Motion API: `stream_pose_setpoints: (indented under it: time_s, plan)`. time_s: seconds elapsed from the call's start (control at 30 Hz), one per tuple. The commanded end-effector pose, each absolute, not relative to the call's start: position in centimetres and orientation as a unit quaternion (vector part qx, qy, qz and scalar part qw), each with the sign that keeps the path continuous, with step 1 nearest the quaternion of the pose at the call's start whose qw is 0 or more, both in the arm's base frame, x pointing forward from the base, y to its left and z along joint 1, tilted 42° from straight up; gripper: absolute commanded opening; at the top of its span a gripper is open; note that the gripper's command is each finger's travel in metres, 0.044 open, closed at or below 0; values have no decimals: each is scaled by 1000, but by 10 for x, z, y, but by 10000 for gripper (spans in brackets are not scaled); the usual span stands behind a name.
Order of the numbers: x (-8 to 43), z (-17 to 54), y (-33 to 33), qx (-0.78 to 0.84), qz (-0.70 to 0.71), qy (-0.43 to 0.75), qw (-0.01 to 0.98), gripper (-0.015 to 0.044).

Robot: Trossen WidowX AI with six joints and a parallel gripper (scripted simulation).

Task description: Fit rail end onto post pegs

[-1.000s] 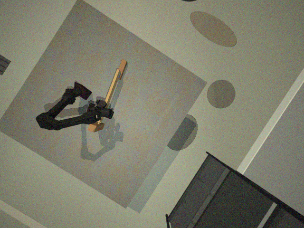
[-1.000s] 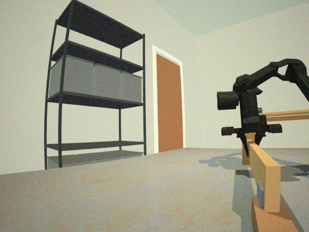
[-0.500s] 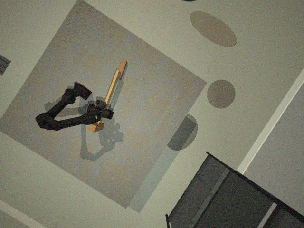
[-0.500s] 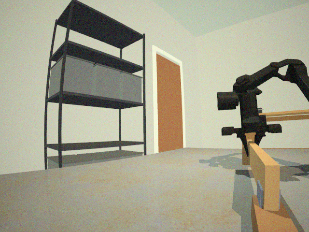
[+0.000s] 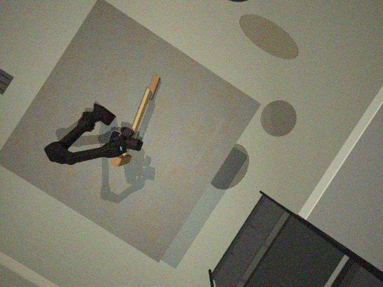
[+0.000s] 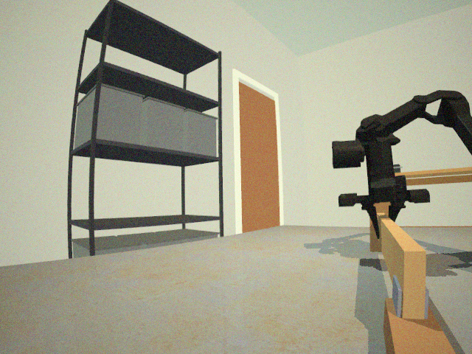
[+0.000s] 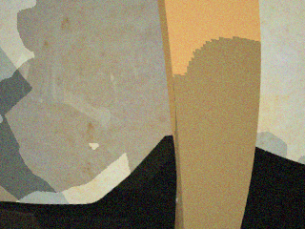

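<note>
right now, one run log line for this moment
end effector: shut on rail | rail far end: in bracket | pegs: hidden

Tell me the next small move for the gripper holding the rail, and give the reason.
Probably a short push of the rail endwise toward the post, keeping it level. The gripper is shut on the rail's end beside the post, and the other end sits in the bracket. Whether the pegs are fully in is hidden, so don't release yet.

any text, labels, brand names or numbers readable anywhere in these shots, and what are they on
None: no readable text in any view.
The rail, the footboard block and the hand shut on the rail bear no markings.
The bins on the shelf and the door are blank too.
</note>
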State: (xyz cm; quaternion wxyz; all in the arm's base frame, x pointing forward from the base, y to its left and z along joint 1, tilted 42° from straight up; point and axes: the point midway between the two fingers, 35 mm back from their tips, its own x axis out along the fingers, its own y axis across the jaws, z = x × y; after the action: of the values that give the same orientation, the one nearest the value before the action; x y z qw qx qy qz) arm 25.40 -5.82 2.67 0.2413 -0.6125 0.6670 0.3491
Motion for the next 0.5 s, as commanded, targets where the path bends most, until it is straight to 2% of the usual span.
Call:
stream_pose_setpoints:
  time_s: [0.0,0.47]
  plan:
    - [257,30,-58,-616,348,664,242,0]
    - [258,33,-61,-616,348,664,242,0]
